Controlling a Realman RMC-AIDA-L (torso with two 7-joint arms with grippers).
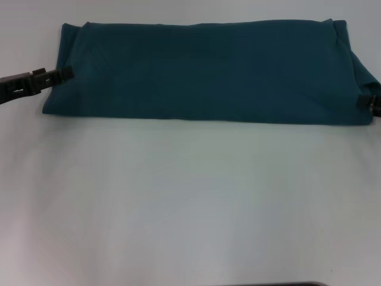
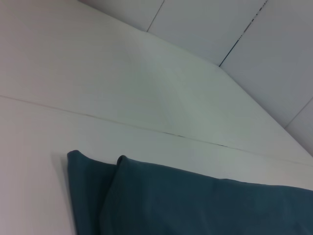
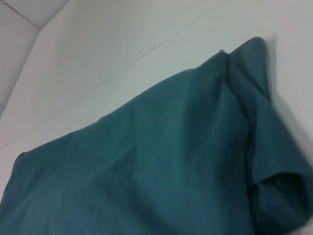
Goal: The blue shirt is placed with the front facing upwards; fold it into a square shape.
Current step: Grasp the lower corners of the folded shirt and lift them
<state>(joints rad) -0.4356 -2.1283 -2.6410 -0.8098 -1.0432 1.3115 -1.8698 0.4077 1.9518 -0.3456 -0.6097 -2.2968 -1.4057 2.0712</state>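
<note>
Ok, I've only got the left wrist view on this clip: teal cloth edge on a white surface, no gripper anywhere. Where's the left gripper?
Observer: In the head view the left gripper is at the left end of the blue shirt, right at its edge.
Operator: And the other arm?
Observer: The right gripper shows only partly, at the shirt's right end near the front corner.
Operator: How far along is the fold?
Observer: The shirt lies as a long flat band across the white table, wider than deep, not yet a square. No lettering shows.
</note>
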